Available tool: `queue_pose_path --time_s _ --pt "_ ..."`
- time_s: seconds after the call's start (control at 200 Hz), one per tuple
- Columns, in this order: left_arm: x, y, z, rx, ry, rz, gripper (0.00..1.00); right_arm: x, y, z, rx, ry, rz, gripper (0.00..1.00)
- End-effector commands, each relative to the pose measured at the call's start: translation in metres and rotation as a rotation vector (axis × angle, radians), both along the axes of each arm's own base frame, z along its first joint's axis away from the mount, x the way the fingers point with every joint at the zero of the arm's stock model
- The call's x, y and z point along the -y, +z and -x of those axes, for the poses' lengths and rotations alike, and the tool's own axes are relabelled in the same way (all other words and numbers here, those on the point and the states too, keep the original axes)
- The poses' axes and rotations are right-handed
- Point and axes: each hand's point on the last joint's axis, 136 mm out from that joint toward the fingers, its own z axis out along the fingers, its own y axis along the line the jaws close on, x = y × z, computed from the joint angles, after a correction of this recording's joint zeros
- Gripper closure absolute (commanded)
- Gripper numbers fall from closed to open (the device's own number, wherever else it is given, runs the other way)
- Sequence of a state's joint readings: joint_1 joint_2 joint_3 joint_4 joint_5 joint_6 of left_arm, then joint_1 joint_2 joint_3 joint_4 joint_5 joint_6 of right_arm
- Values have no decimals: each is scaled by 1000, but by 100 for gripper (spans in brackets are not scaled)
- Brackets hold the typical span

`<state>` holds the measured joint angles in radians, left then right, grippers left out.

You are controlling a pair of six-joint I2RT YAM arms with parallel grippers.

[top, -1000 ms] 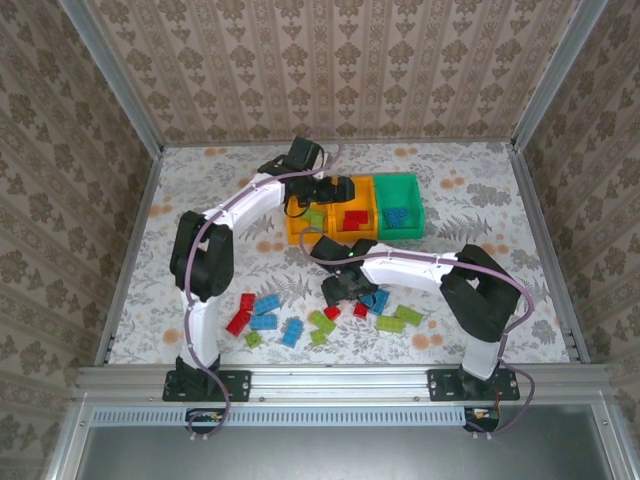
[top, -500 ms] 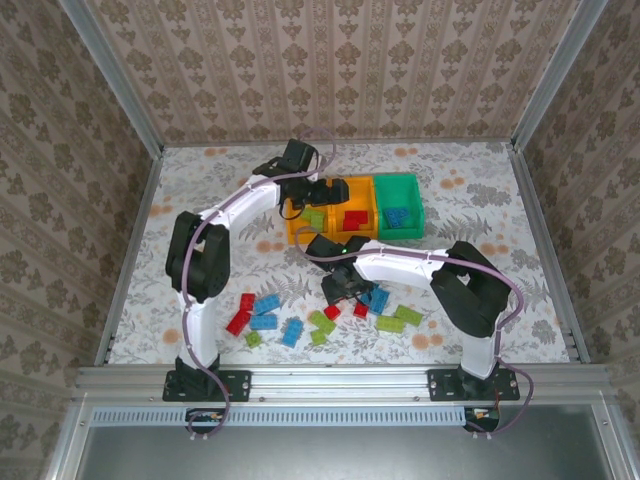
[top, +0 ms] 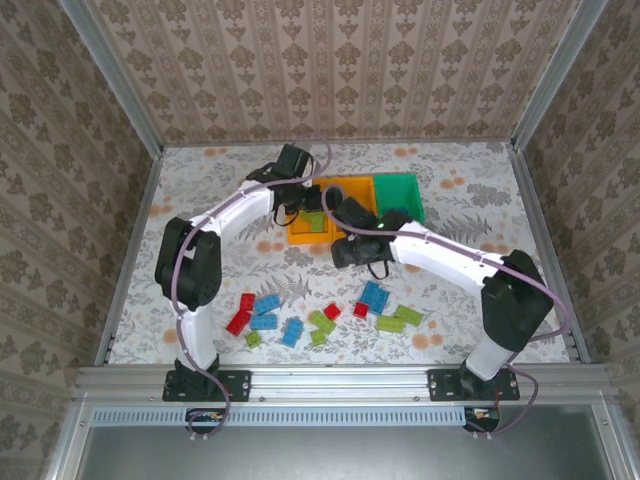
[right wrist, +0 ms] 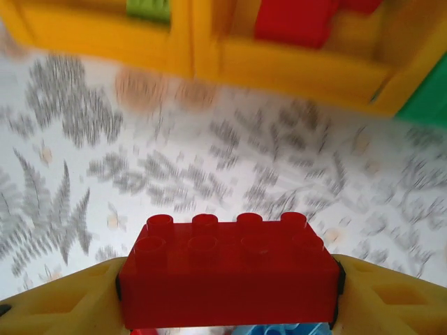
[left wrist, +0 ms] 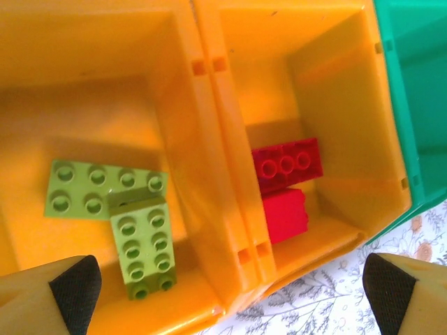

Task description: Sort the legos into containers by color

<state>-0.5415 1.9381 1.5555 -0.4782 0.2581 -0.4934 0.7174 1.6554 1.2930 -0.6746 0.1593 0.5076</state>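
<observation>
1. Sorting is under way but under half done, as I judge it: at least five bricks lie in bins, one is in transit, and about thirteen sit loose on the table [top: 200, 200].
2. The right gripper [right wrist: 228, 280] pinches a red brick [right wrist: 223, 269] by its short ends, the jaws pressed against it. It hangs over the table just in front of the two orange bins. From above, the right gripper [top: 352, 248] sits just on the near side of the row of bins.
3. The left gripper [left wrist: 230, 293] hovers over the orange bins with its jaws spread wide and nothing between them.
4. Bins: three in a row, touching. They are the left bin [left wrist: 105, 42] and the middle bin [left wrist: 328, 91], both orange, and the green bin [left wrist: 419, 84].
5. The left bin holds two lime bricks [left wrist: 105, 188], one overlapping the other.
6. The middle bin holds two red bricks [left wrist: 288, 164], side by side. The held brick probably belongs here.
7. The green bin's floor is mostly hidden, so I cannot count its contents.
8. The loose bricks lie near the front edge, well apart from the bins. I count four red [top: 237, 322], about four blue [top: 263, 322] and five lime [top: 322, 322], though some touch and the count is rough.
9. What is left: drop the held brick, then move every loose one.
</observation>
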Motion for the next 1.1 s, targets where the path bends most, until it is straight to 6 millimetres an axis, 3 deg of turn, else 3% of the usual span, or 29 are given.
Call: queue_pose_path --time_s 0.0,0.245,0.51,0.615,0.905,1.095 --pt "-13 13 4 38 1 -17 0 6 16 -30 82 -13 -15 34" --pt "-27 5 23 22 14 -45 0 16 14 -86 99 -97 -57 34" --pt "-48 -15 61 24 -8 -113 0 12 -9 -123 46 -140 -53 32" --pt "-47 -20 83 48 -75 -185 0 6 -15 -130 32 -141 -57 31" --pt "-18 -39 153 86 -330 -300 0 10 -24 -139 24 -159 -37 25" --pt "-7 -52 184 79 -432 -328 2 9 -25 -138 12 -153 -34 23"
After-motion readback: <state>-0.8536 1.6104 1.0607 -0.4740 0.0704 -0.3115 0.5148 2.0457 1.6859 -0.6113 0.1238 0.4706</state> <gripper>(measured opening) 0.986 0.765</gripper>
